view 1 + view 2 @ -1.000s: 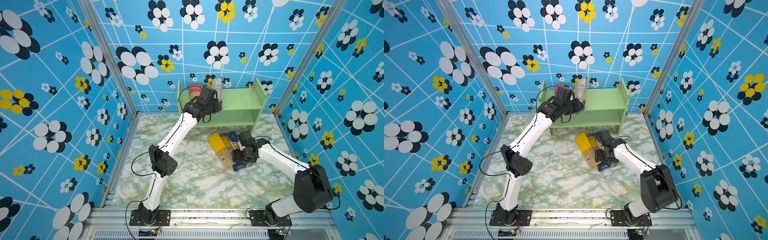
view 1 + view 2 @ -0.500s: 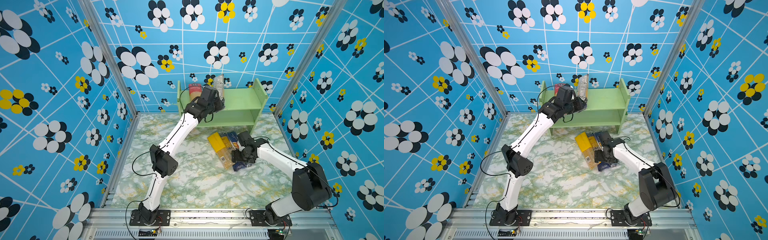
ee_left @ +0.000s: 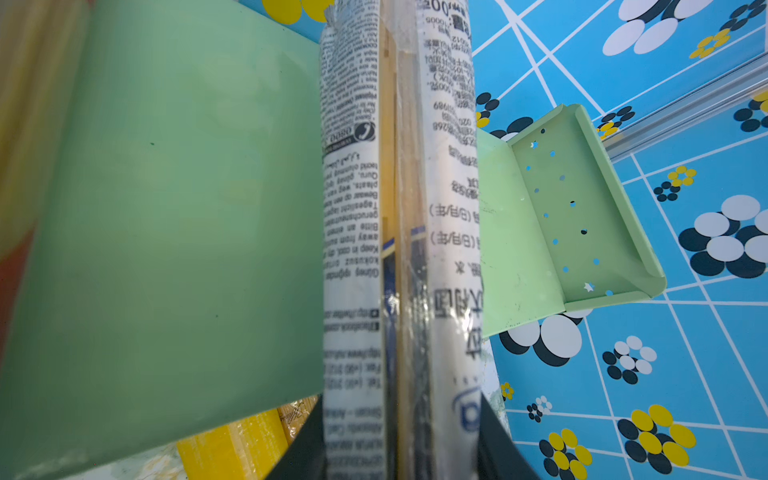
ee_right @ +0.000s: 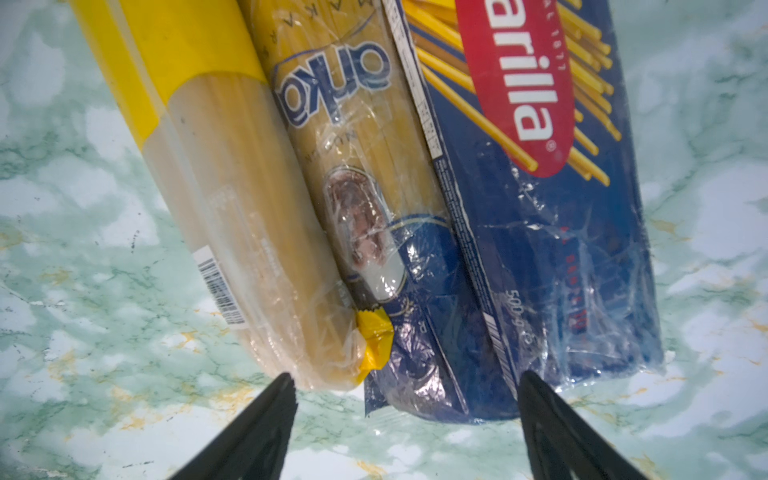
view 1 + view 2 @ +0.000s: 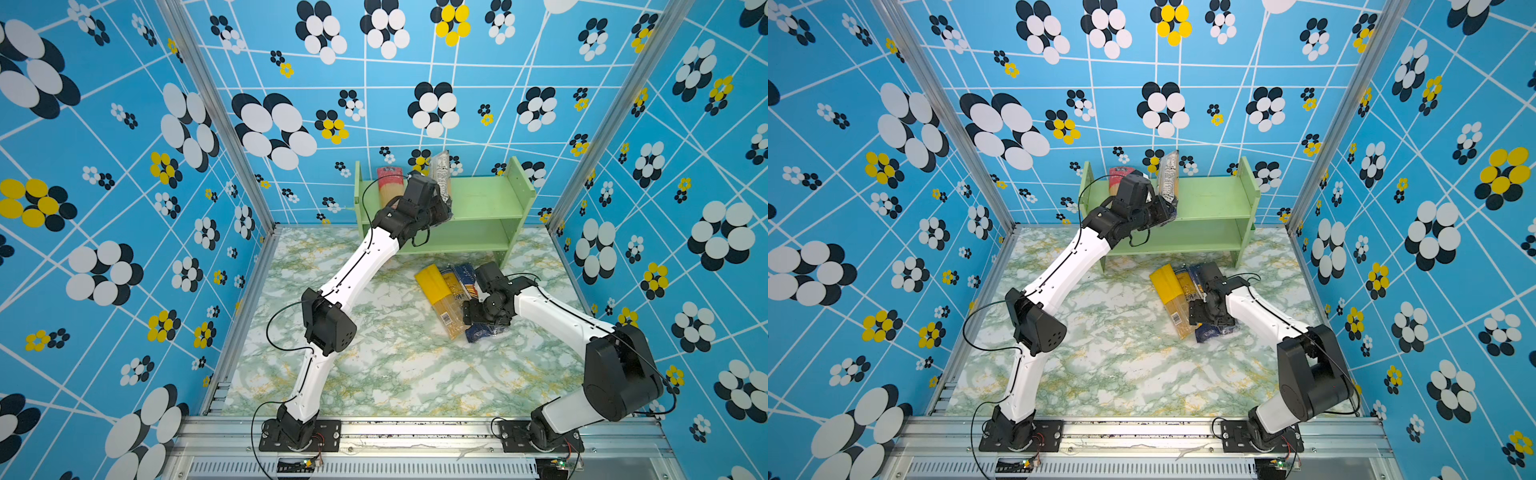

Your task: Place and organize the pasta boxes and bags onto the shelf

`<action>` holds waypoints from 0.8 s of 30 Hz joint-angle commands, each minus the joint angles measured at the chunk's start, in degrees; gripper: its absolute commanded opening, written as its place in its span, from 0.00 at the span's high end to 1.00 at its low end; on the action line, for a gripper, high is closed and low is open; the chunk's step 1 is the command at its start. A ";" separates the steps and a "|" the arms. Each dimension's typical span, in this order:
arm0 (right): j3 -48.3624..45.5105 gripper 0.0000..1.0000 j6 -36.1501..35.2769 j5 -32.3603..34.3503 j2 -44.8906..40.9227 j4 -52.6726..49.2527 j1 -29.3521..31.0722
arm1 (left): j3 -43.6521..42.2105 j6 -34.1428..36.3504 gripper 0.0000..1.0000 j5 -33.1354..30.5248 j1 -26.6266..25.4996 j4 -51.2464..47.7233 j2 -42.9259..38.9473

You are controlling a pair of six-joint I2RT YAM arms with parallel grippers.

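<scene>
**Standing a tall bag on the top tier**

The left claw (image 5: pixel 441 205) pinches the clear white/blue-label bag (image 5: pixel 440 166) upright over the shelf (image 5: pixel 486 199), on its top tier beside the red-ended bag (image 5: pixel 390 183) at the left end. I cannot see whether its foot rests on the tier. Let go like this, the slim, soft pack could tip off the front edge or knock its neighbour over.

Toward the tabletop's (image 5: pixel 395 365) back right, the right claw (image 4: pixel 406 376) hangs spread over the ends of the yellow-topped bag (image 4: pixel 199 124), blue-ended bag (image 4: pixel 365 145) and Barilla box (image 4: pixel 540 208). Closing there might catch two packs.
</scene>
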 commanded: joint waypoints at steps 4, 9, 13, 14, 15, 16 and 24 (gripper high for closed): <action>0.11 0.14 -0.23 -0.99 0.54 0.52 -0.39 | -2.67 -0.10 1.00 -1.95 -0.25 12.56 -2.76; 0.21 0.14 -0.23 -0.91 0.63 0.39 -0.38 | -3.84 -0.45 1.00 -1.89 -0.27 13.26 -3.08; 0.28 0.14 -0.06 -0.91 0.72 0.44 -0.36 | -3.90 -0.46 1.00 -2.17 -0.36 13.05 -3.25; 0.29 0.14 -0.05 -0.90 0.72 0.52 -0.43 | -4.03 -0.24 1.00 -2.45 -0.36 13.00 -3.34; 0.31 0.14 -0.03 -0.93 0.80 0.50 -0.39 | -4.10 -0.10 1.00 -2.69 -0.40 12.79 -3.50; 0.33 0.14 -0.05 -0.94 0.89 0.43 -0.38 | -4.21 0.14 1.00 -3.07 -0.46 12.66 -3.67; 0.41 0.14 0.21 -1.08 0.98 0.22 -0.36 | -7.07 0.93 0.98 -4.22 -0.53 13.15 -5.69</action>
